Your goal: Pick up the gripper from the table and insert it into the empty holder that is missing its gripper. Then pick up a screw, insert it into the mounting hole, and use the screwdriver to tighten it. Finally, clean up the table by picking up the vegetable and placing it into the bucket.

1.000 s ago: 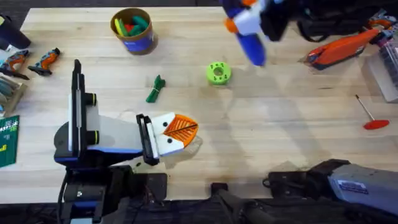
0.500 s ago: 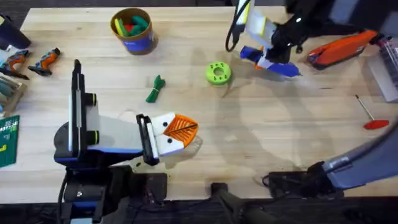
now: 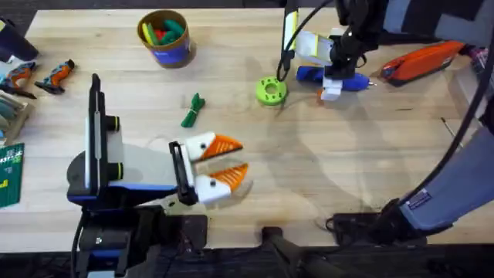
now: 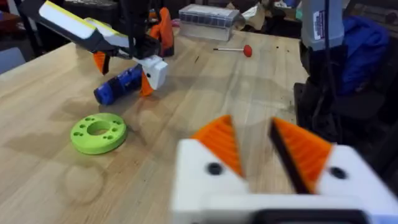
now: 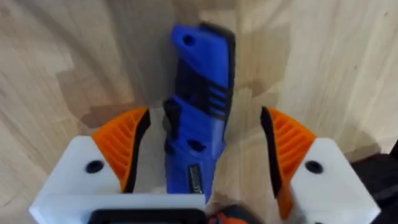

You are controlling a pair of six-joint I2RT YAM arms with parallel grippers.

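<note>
Right gripper (image 5: 202,158) open, orange ribbed pads (image 5: 121,146) straddling bright blue, thick pen-shaped plastic screwdriver (image 5: 199,99) lying flat on pale wooden tabletop (image 3: 347,154), apparently having just released it. Left gripper (image 3: 224,161) open, empty, held above the table. Slender dark-green toy vegetable (image 3: 193,110) lying between left gripper and round brown bucket (image 3: 164,36).

Overhead looks down on table; right wrist view low, showing screwdriver (image 5: 198,106) close-up; left wrist view looks across table.

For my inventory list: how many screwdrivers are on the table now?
2: the blue powered screwdriver lies between the right gripper's open fingers; the thin red-handled screwdriver lies near the table's right edge. Others may be hidden.
</note>
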